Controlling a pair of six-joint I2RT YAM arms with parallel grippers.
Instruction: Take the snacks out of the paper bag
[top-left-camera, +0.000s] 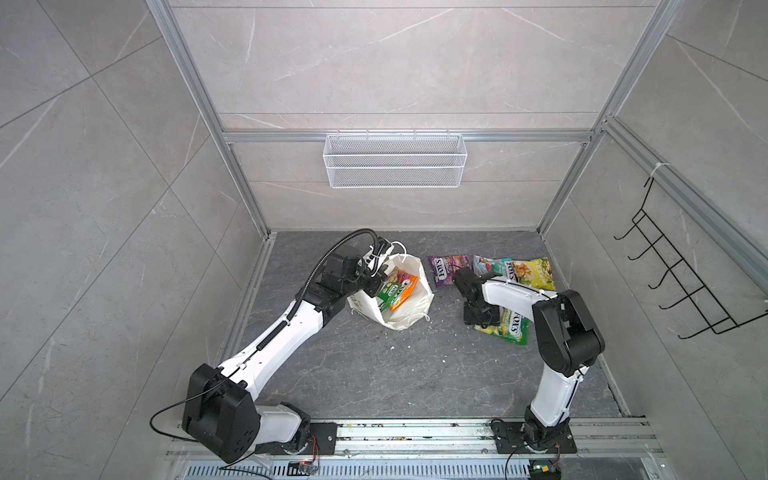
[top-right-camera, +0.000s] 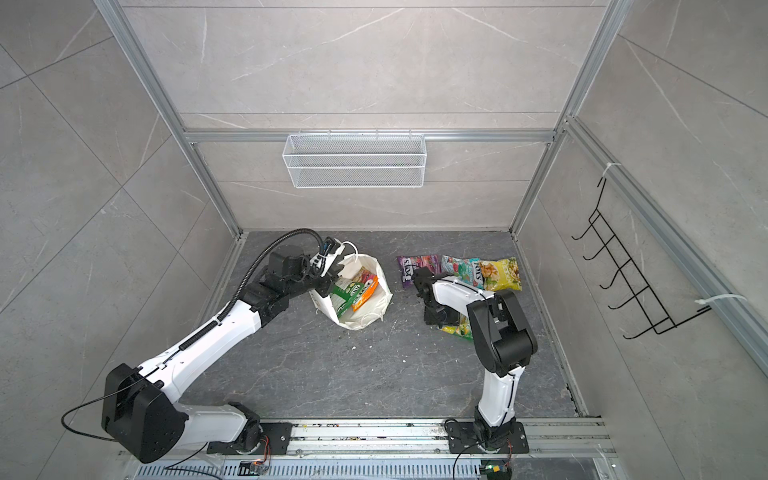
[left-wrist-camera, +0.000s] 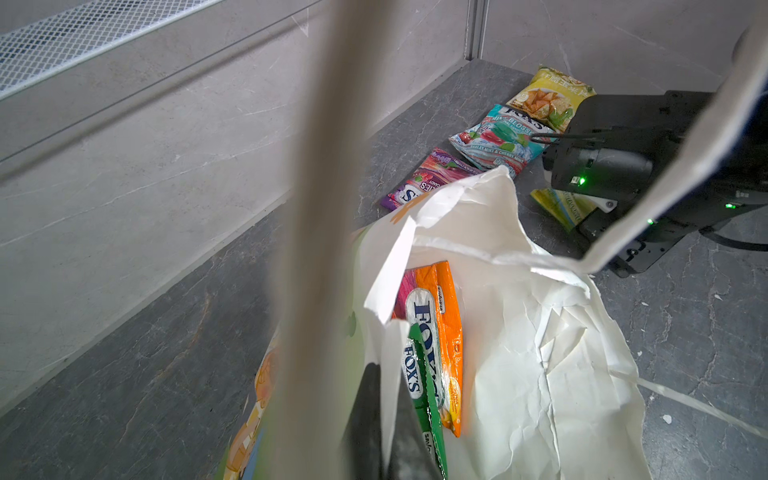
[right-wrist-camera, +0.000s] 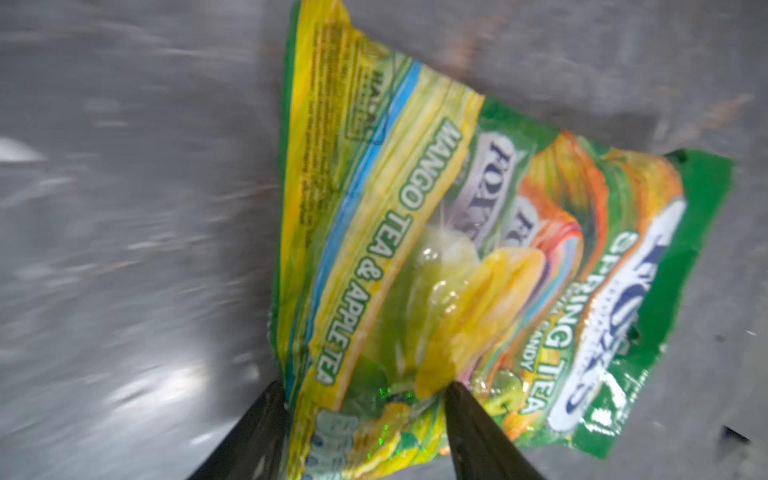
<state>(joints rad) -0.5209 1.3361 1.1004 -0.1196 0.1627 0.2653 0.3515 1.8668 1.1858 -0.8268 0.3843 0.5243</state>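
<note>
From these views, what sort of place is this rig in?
Likely a robot test cell mocked up as a tiled room: stone-look panels in an aluminium frame, a wire-mesh basket and black hook rack hung on it, and a bolted base rail in front.

A dark grey marbled slab (top-left-camera: 374, 374) fills the lower middle of both top views. A white paper bag (top-left-camera: 420, 297) stands on it left of centre, mouth open. To the right, near the back edge, a purple packet (top-left-camera: 446, 270), a teal packet (top-left-camera: 487, 266) and a yellow chip bag (top-left-camera: 536, 272) lie flat in a row. Below them a yellow-green packet (top-left-camera: 514, 329) shows half hidden; the right gripper holds it. White specks (top-left-camera: 409, 345) dot the middle.
</note>
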